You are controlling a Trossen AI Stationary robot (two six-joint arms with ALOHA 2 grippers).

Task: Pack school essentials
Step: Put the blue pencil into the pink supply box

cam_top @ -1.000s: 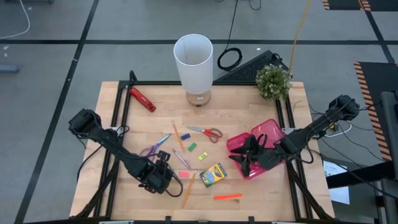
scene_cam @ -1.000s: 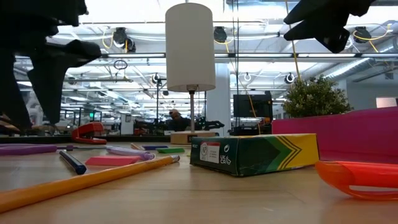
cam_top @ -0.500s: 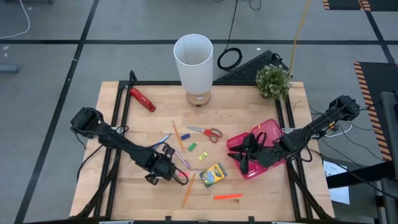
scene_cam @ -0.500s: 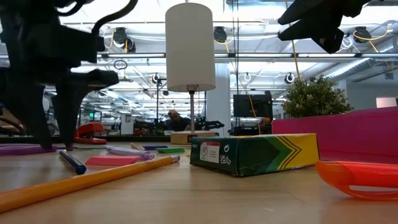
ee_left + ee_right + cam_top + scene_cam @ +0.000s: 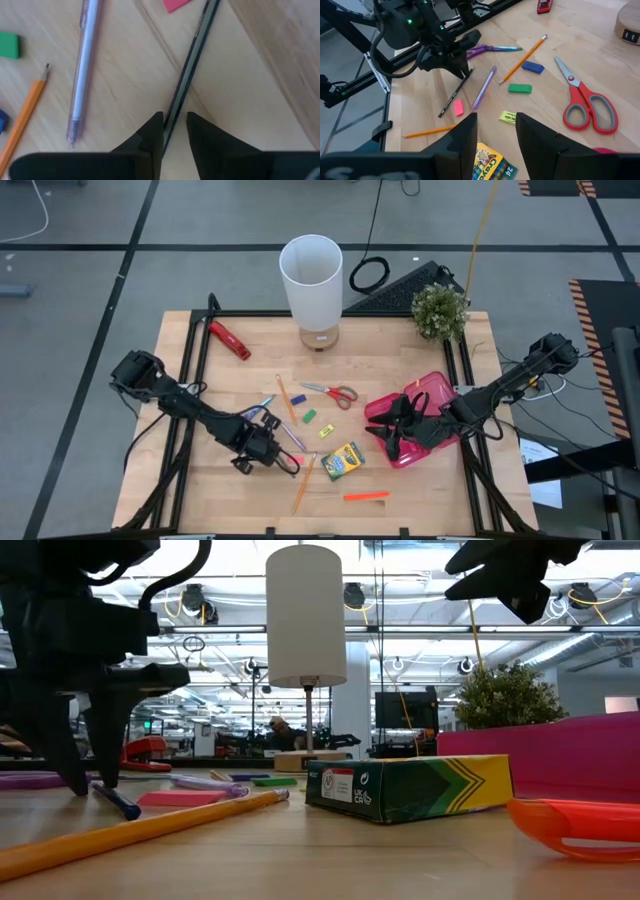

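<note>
The yellow-green crayon box (image 5: 492, 161), lying just beside the right pincer (image 5: 495, 132) and partly hidden behind its fingers, shows the number "24" on its lid and part of a brand name in black letters that cannot be read whole. In the low view the end of the same box (image 5: 410, 787) carries a white label with small print too fine to make out. Beside the label "UK CA" can be read.
</note>
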